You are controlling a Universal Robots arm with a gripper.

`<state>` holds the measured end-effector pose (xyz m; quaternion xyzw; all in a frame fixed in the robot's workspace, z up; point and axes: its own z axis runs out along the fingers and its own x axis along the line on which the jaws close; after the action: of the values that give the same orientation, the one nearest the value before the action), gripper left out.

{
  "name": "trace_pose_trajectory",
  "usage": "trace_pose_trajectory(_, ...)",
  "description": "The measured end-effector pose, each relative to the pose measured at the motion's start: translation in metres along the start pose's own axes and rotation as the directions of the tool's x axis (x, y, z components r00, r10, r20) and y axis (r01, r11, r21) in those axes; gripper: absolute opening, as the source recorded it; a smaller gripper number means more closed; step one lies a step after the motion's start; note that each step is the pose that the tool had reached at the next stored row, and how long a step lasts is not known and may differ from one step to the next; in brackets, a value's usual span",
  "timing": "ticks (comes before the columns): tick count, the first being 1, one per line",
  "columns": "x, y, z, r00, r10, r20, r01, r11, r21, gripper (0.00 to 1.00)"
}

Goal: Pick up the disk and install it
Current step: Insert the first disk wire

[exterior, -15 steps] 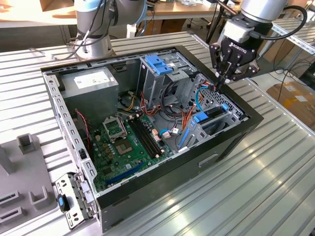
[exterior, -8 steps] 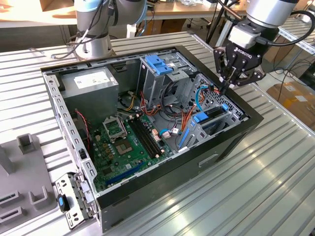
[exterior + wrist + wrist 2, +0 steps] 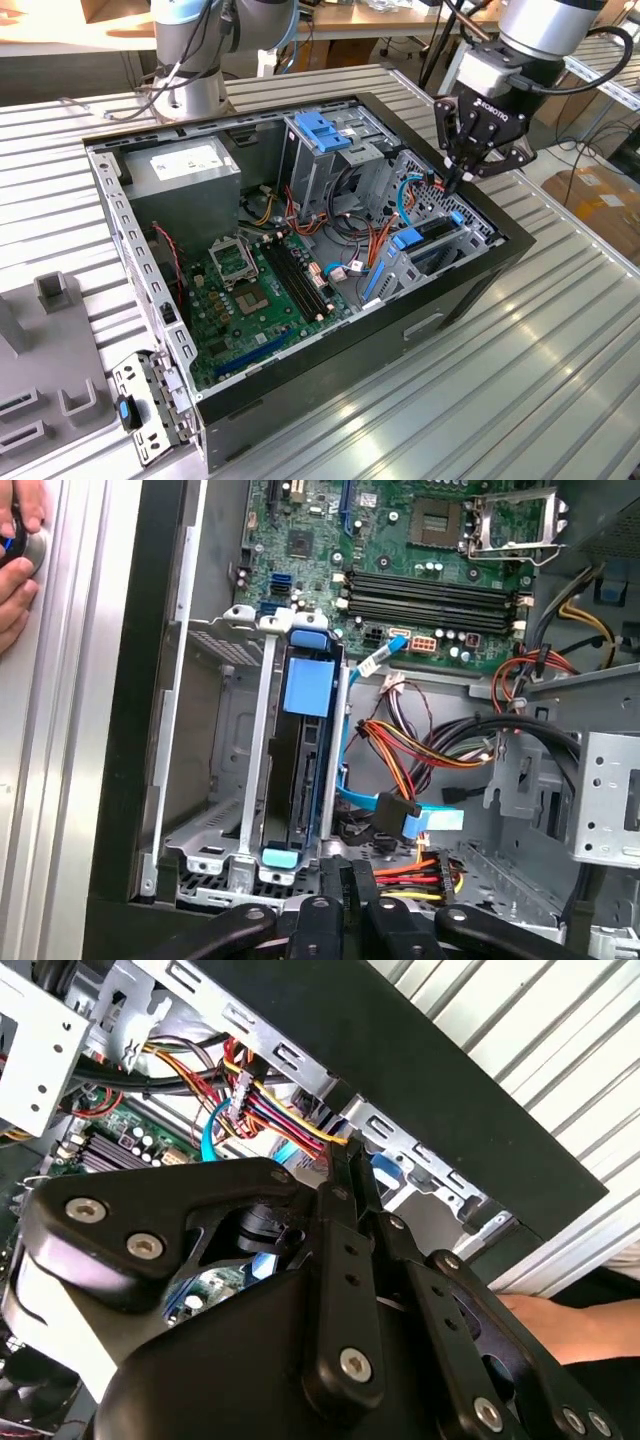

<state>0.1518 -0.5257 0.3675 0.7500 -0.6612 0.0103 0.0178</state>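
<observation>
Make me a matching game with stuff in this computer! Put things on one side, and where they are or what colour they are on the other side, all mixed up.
Things
1. disk
2. motherboard
3. power supply box
4. gripper

Clues
A. green, lying flat on the floor of the case
B. black, hanging over the bay at the case's edge
C. sitting in the bay, with a blue bracket
D. grey, with a white label

Pairs: 1-C, 2-A, 3-D, 4-B
</observation>
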Motion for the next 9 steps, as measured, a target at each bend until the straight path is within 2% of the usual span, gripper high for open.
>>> trace_pose_trajectory(3,0.0034,0.0014,0.0004,1.0,0.002,0.0003,-0.002,1.0,-0.0002,0.16)
trace_pose_trajectory(5,0.0056,0.0027,0.0005,1.0,0.002,0.0026,-0.002,1.0,-0.0002,0.16)
trace_pose_trajectory(9,0.0064,0.0055,0.0006,0.9994,0.005,0.0344,-0.005,1.0,0.0026,0.16)
